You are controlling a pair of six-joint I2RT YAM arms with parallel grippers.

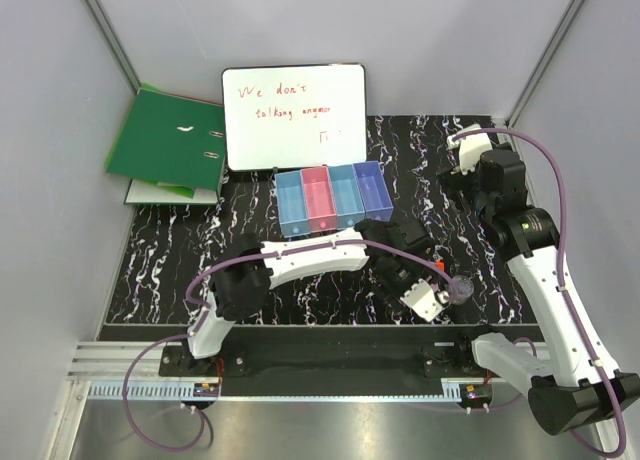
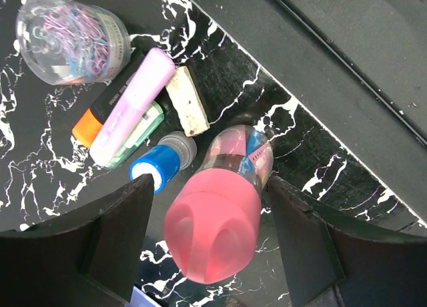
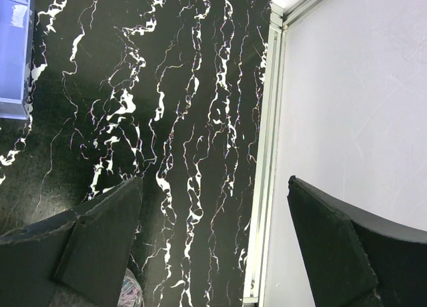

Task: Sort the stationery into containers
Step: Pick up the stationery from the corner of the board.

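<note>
Pink-capped clear plastic cylinder [image 2: 220, 213] rests on the black marbled desk [image 2: 40, 187] between my spread left jaws, ungripped; my right jaws gape too, beside the white right wall [image 3: 353, 87].

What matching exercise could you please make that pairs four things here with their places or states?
Things:
1 pot
2 pink-capped cylinder
3 white block
4 whiteboard

Places or states:
A between the left fingers
B bears red writing
C holds paper clips
D lies beside the pink bar

Pairs: 1-C; 2-A; 3-D; 4-B
</note>
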